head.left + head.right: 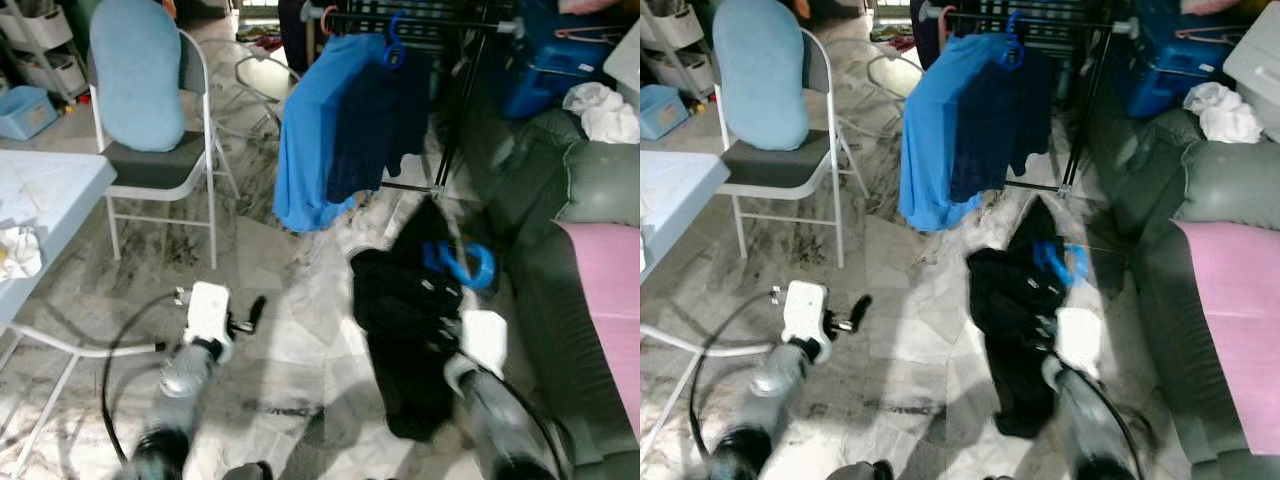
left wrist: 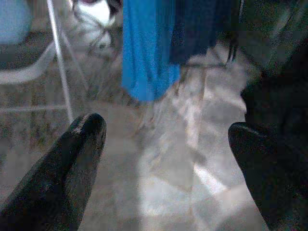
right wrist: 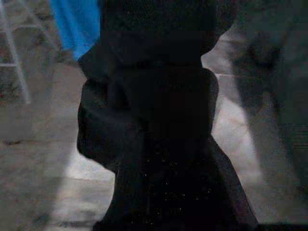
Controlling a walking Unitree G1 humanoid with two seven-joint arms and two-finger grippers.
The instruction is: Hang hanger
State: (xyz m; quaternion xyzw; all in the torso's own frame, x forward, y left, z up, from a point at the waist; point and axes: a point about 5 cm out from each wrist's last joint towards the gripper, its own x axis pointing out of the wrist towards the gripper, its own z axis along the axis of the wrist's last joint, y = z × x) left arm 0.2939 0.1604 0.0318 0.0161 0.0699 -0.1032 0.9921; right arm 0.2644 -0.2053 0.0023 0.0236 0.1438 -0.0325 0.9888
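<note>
The right gripper (image 1: pixel 440 300) is raised in front of the robot with a black garment (image 1: pixel 400 310) draped over and around it, so whether its fingers are spread or pressed together cannot be told. A blue hanger (image 1: pixel 462 262) shows at the top of that garment, just above the gripper, and the cloth hangs down from it over the marble floor (image 1: pixel 290 330). In the right wrist view the dark cloth (image 3: pixel 154 120) covers the middle of the picture, with floor showing on both sides.

The left gripper (image 2: pixel 166 144) is held out low over the floor with its two black fingers (image 2: pixel 79 144) spread wide and nothing between them.

Beyond both arms stands a black clothes rack (image 1: pixel 420 20), where a bright blue shirt (image 1: pixel 310 130) and a dark navy one (image 1: pixel 375 125) hang side by side, the navy one on another blue hanger (image 1: pixel 395 48). A folding chair (image 1: pixel 160 165) with a light blue cushion (image 1: pixel 135 70) stands to the left, a white table (image 1: pixel 50 190) nearer the robot, and a dark green sofa (image 1: pixel 590 180) to the right.
</note>
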